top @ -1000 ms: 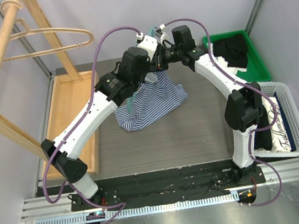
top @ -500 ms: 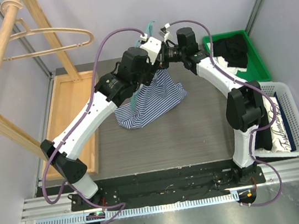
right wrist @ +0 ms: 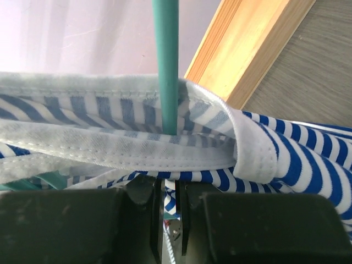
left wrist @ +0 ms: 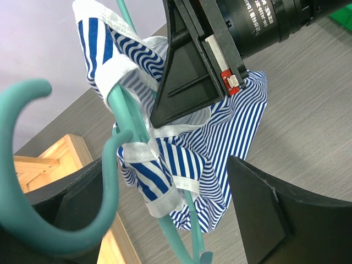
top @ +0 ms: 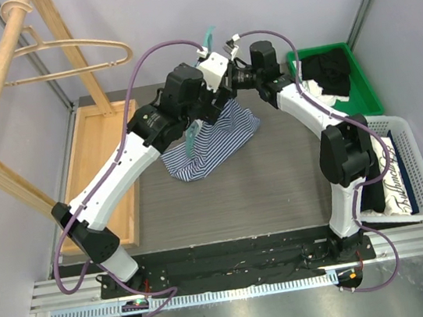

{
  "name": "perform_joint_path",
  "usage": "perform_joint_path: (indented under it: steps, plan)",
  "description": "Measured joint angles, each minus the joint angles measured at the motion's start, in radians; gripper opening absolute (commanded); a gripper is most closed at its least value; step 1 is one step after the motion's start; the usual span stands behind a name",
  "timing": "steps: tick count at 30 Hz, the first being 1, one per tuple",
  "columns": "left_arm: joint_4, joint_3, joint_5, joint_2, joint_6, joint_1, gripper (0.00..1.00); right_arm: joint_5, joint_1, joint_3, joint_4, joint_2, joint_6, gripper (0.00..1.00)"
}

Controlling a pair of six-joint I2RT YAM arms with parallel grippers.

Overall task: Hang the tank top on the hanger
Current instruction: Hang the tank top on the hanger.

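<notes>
The striped tank top (top: 210, 139) hangs bunched above the table, its white-trimmed straps wrapped round the teal hanger (left wrist: 127, 118). The hanger's hook (top: 207, 36) points toward my left gripper. My right gripper (right wrist: 169, 187) is shut on a fold of the striped fabric just under the hanger's rod (right wrist: 165, 66), and it holds the bundle up. My left gripper (left wrist: 168, 165) is open wide, one finger on each side of hanger and top, touching neither. In the top view, the left gripper (top: 217, 95) and the right gripper (top: 233, 79) nearly meet.
A wooden rack carrying a tan hanger (top: 62, 49) stands at the back left, over a wooden tray (top: 106, 165). A green bin (top: 363, 94) with a black garment (top: 329, 71) is at the back right. A white basket (top: 412, 138) of clothes sits near the right edge.
My left gripper has opened from shut and let go of the hanger and top. Both wrists and the bundle barely moved.
</notes>
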Motion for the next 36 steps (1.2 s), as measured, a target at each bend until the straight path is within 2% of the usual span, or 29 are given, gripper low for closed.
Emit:
perform_joint_path:
  steps: [7,15,28,36]
  plan:
    - [-0.001,0.000,0.010,-0.003,0.016,0.007,0.99,-0.020,0.000,-0.063,0.121,0.000,0.118,0.01]
    - [-0.021,-0.002,0.080,-0.023,0.074,0.024,1.00,-0.035,-0.005,-0.097,0.224,-0.002,0.219,0.01]
    - [-0.157,-0.006,0.402,-0.093,0.233,0.084,1.00,-0.050,-0.047,-0.105,0.243,-0.020,0.241,0.01]
    - [-0.307,0.098,0.576,-0.103,0.355,0.109,1.00,-0.065,-0.074,-0.104,0.147,-0.028,0.170,0.01]
